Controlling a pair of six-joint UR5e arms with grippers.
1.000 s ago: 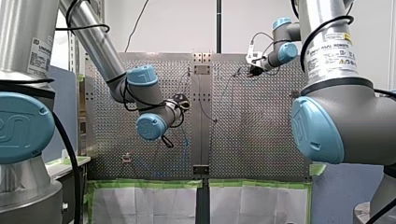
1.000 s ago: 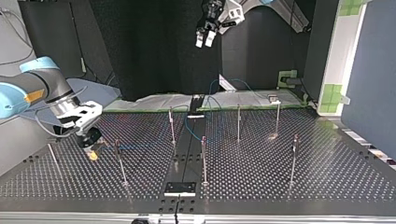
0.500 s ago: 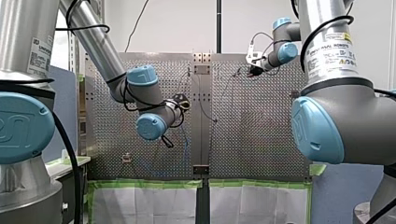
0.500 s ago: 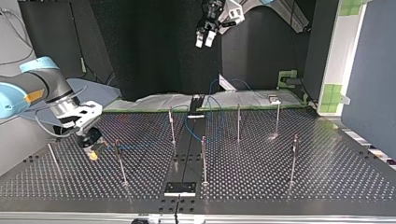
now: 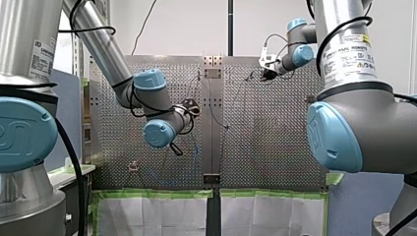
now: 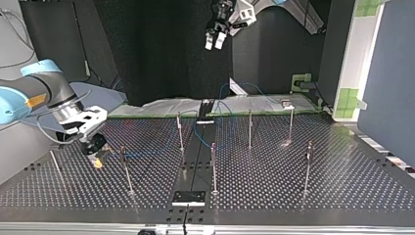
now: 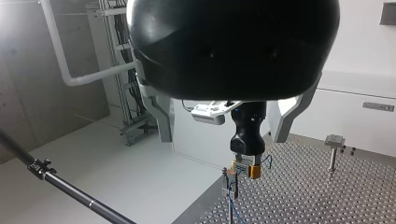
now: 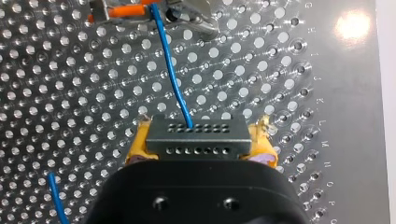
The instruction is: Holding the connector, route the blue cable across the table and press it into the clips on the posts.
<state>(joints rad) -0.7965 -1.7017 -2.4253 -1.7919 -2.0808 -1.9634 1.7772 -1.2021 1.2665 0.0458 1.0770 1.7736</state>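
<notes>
Right gripper [image 8: 201,140]: yellow pads clamp the connector [image 8: 196,133], just beside the post [image 6: 125,169], low over the table [image 6: 293,186]. Cable [image 8: 170,79] runs from the connector towards the post. Left gripper [image 6: 215,43]: jaws wide, empty, high above, well apart from the post

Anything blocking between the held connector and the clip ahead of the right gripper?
Nothing visible. Only the blue cable runs over the perforated table from the connector in my right gripper to the clip ahead.

UNIVERSAL ROBOTS sticker [image 5: 346,56], R arm [image 5: 339,19]; table [image 8: 359,140] edge lettered K–P.
</notes>
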